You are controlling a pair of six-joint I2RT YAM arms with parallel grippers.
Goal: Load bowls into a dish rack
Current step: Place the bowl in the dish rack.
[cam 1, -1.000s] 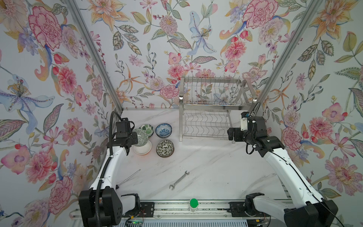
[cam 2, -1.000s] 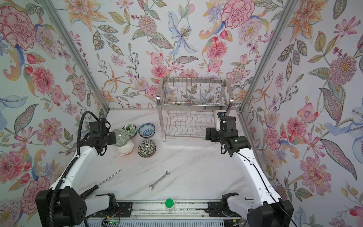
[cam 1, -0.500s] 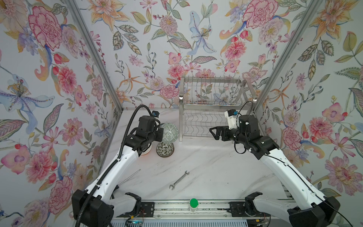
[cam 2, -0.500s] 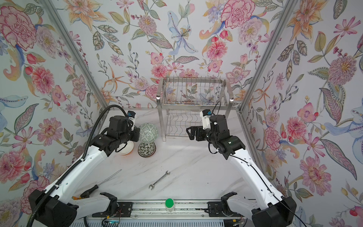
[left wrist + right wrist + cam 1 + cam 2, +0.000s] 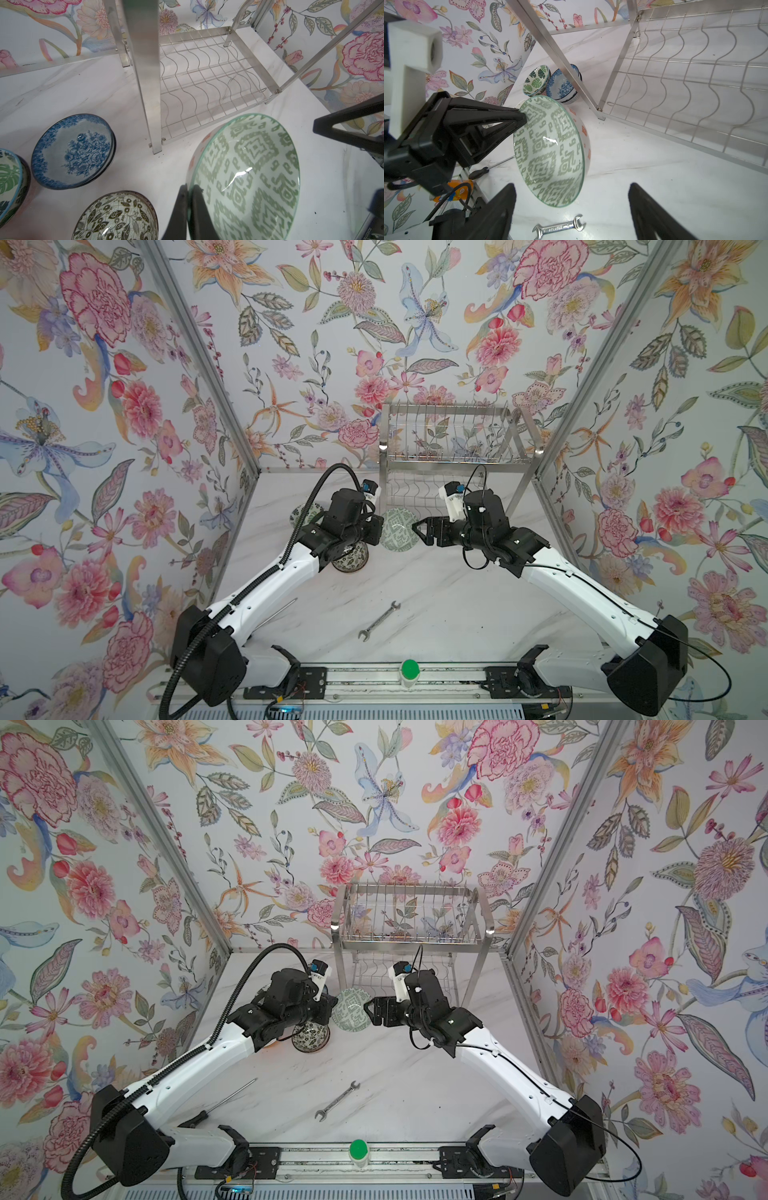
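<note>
**Bowl (image 5: 398, 529) held on edge before the dish rack (image 5: 453, 448)**

In both top views the bowl, with a green geometric pattern inside, hangs on its side over the worktop (image 5: 436, 605), near the rack's lower tier. The left hand (image 5: 379, 531) pinches its rim. The right hand (image 5: 417, 531) faces it from the opposite side, and both arms are stretched forward.

The left wrist view adds the fingers (image 5: 179, 207) clamped across the rim. It also shows a blue floral bowl (image 5: 70, 151), a black-and-white bowl (image 5: 118, 216) and a leaf bowl (image 5: 8, 178) resting on the worktop.

The right wrist view shows orange marks on the bowl's outside and the right hand's jaws spread wide, clear of it.
</note>
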